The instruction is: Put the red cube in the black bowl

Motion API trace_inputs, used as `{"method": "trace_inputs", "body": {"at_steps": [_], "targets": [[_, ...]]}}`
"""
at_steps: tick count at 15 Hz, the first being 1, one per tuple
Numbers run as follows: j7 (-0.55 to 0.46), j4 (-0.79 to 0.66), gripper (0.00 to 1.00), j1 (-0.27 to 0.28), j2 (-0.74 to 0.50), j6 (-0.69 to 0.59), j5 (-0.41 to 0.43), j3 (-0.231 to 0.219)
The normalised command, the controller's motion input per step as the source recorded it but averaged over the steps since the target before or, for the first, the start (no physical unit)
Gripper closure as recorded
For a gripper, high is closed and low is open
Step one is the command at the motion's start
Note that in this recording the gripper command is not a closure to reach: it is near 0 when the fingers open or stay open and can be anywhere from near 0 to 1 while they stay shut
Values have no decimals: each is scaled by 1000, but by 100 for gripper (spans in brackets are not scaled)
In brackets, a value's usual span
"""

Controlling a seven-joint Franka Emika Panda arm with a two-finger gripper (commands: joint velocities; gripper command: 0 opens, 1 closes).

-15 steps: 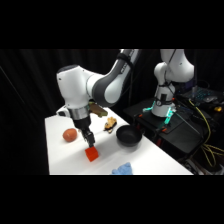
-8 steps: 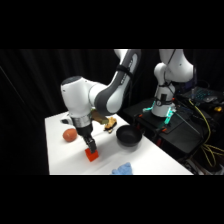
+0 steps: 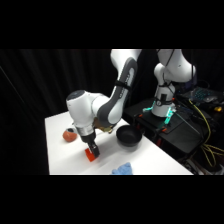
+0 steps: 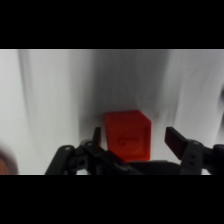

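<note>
A: Since a second ago your gripper [image 3: 92,151] has come down over the small bright red-orange block with flat faces [image 3: 90,155], so its tips now sit low over the table where before they hung above the block.

B: How do the fingers stand?

A: Spread wide. In the wrist view the gripper [image 4: 135,139] has the red cube [image 4: 127,135] in the gap, one black finger [image 4: 96,137] close by its one side, the other finger standing off a little from the opposite side. You can't see either pad pressing on it, and the cube rests on the smooth white table [image 4: 55,95].

B: Shape of the cube?

A: Square edges, flat matte faces, with a faint recessed mark on the face turned to your wrist camera.

B: And the bowl?

A: The round, shallow, matte black bowl [image 3: 128,136] sits well apart from the fingers, on the arm-base side of them. Its inside looks dark; you cannot tell whether anything lies in it. The cube is outside it, between the fingers.

B: Anything else close by?

A: A round reddish ball with a smooth skin [image 3: 69,135] lies near the fingers on the side away from the bowl. A crumpled pale blue cloth [image 3: 123,170] lies at the table's near edge.
</note>
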Motion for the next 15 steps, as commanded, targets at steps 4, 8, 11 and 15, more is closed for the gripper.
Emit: {"method": "trace_inputs", "body": {"at_steps": [4,8,11,15], "targets": [[-19,162,100,0,98,45,73,-4],[30,138,100,39,-14,-27,26,-47],[219,-102,100,167,-339,-266,-72,-145],[210,-305,100,167,-640,-489,-126,-120]]}}
